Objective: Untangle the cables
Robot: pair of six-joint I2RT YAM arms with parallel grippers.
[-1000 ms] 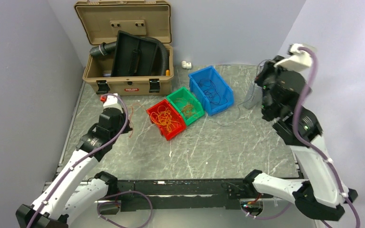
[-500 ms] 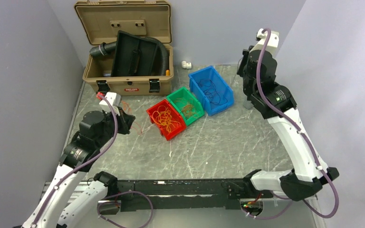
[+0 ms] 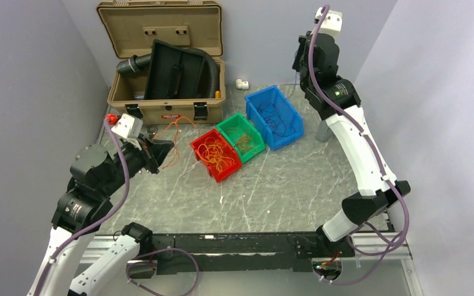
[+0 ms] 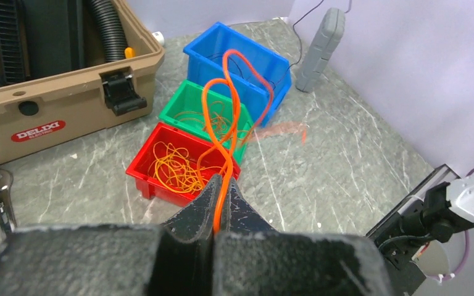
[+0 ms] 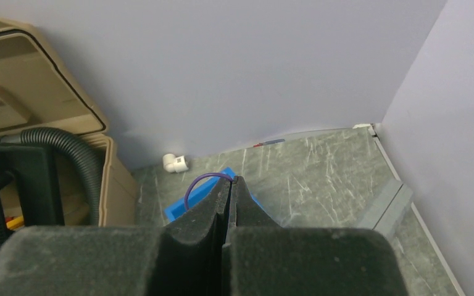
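My left gripper (image 3: 163, 148) is shut on a thin orange cable (image 4: 232, 92). The cable loops up from the fingertips (image 4: 222, 180) in front of the bins, and in the top view it arcs (image 3: 179, 123) from the gripper toward the red bin. The red bin (image 3: 216, 154) holds a tangle of orange cables (image 4: 176, 166). The green bin (image 3: 242, 137) holds thin yellowish cables, and the blue bin (image 3: 274, 116) holds dark ones. My right gripper (image 3: 300, 55) is raised high above the back of the blue bin. It is shut (image 5: 230, 182) on a thin purple cable (image 5: 196, 183) that curves out to the left.
An open tan case (image 3: 166, 68) with a black corrugated hose (image 3: 213, 71) stands at the back left. A wrench (image 4: 0, 197) lies in front of it. A white fitting (image 3: 242, 83) sits by the back wall. A grey device (image 4: 321, 40) stands at the right of the blue bin.
My left arm has moved up, drawing the orange cable out. My right arm has lowered slightly and swung to the back left, above the blue bin.
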